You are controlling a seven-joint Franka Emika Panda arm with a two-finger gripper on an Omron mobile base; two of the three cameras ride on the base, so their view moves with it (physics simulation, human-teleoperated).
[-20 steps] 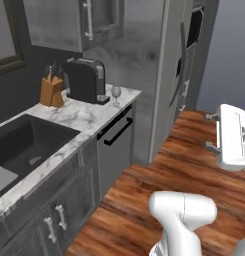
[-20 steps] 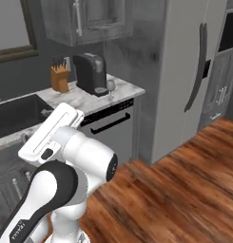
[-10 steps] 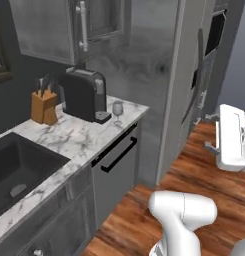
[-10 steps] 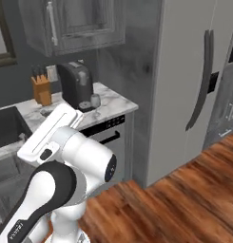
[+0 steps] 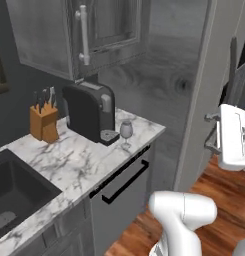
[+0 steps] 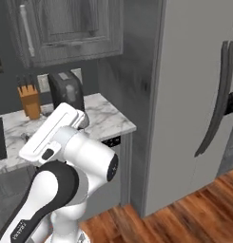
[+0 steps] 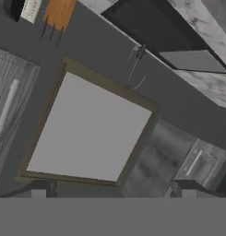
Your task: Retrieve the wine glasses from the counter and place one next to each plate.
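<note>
The wine glass [image 5: 126, 131] stands on the counter [image 5: 79, 162] by the coffee machine [image 5: 90, 111], waiting to be picked up, and the gripper [image 7: 113, 192] looks spread apart and empty

Base driven closer, counter [image 5: 84, 165], wine glass [image 5: 126, 131] and coffee machine [image 5: 91, 111] now larger, sink sliding off left.

**Surfaces and finishes at the counter**

The counter [image 5: 79, 165] is polished white marble with grey veins. On it, the wine glass [image 5: 126, 131] is clear, greyish glass beside a matt black, probably plastic, coffee machine [image 5: 90, 111]. The knife block [image 5: 43, 123] is orange-brown wood. Cabinet doors [image 5: 119, 197] look like brushed grey wood grain; the floor [image 6: 184, 216] is glossy reddish wood.
</note>
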